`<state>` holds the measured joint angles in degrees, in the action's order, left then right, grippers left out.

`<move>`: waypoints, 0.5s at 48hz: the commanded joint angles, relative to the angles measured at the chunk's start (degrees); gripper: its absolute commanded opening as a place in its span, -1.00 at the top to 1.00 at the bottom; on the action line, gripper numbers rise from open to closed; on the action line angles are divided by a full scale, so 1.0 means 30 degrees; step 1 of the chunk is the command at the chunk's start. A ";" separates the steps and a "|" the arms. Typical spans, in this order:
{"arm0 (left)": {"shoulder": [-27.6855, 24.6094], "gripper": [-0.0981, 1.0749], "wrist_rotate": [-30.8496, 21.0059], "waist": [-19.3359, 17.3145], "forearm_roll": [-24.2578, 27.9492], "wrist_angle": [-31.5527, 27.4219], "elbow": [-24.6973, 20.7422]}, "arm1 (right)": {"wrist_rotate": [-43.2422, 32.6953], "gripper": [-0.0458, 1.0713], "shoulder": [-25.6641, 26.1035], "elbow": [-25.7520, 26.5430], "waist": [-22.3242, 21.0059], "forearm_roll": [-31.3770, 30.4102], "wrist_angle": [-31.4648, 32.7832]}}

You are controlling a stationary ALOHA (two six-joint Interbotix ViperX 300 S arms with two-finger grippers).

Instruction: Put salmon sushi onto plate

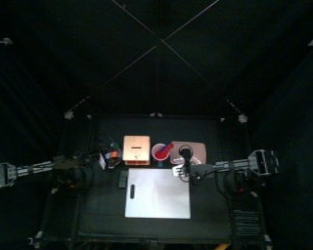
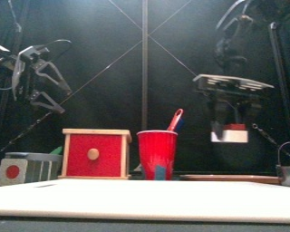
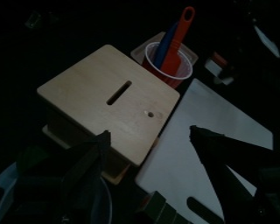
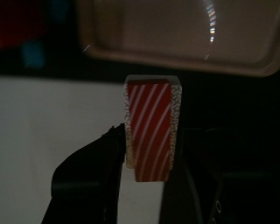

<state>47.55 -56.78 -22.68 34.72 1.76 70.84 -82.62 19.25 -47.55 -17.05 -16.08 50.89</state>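
Note:
My right gripper (image 4: pixel 154 162) is shut on the salmon sushi (image 4: pixel 154 127), a small oblong piece with red and white stripes. In the front view the sushi (image 2: pixel 236 135) hangs in the right gripper (image 2: pixel 234 127) well above the table. The pinkish-red plate (image 4: pixel 184 31) lies just beyond the sushi, beside the white board (image 4: pixel 43 114). In the top view the right gripper (image 1: pixel 184 168) is at the near edge of the plate (image 1: pixel 194 146). My left gripper (image 3: pixel 154 166) is open and empty, up to the left of the tan-orange box (image 3: pixel 108 96).
A red cup (image 2: pixel 158 154) with a stick in it stands between the box (image 2: pixel 95 152) and the plate (image 2: pixel 232 178). The white board (image 1: pixel 156 192) lies in front. A small grey block (image 2: pixel 21 168) sits at the far left and a dark object (image 2: pixel 289 163) at the far right.

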 commanded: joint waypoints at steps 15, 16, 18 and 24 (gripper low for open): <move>-0.0059 -0.92 0.0000 -0.0176 -0.0850 0.0029 -0.0498 | 0.1934 -0.30 -0.0498 -0.3721 -0.5303 -0.0527 -0.7412; -0.0029 -0.92 0.0000 -0.0234 -0.0937 0.0029 -0.0527 | 0.1934 -0.30 -0.0850 -0.3633 -0.5332 -0.0527 -0.7412; -0.0059 -0.92 0.0000 -0.0293 -0.1084 0.0029 -0.0557 | 0.1992 -0.31 -0.1406 -0.3457 -0.5332 -0.0586 -0.7412; -0.0029 -0.92 0.0000 -0.0322 -0.1377 0.0029 -0.0615 | 0.2373 -0.47 -0.2285 -0.2871 -0.5303 -0.1113 -0.7500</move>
<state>47.46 -56.87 -23.38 30.85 1.67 70.66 -75.67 12.22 -57.74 -32.78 -18.90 28.65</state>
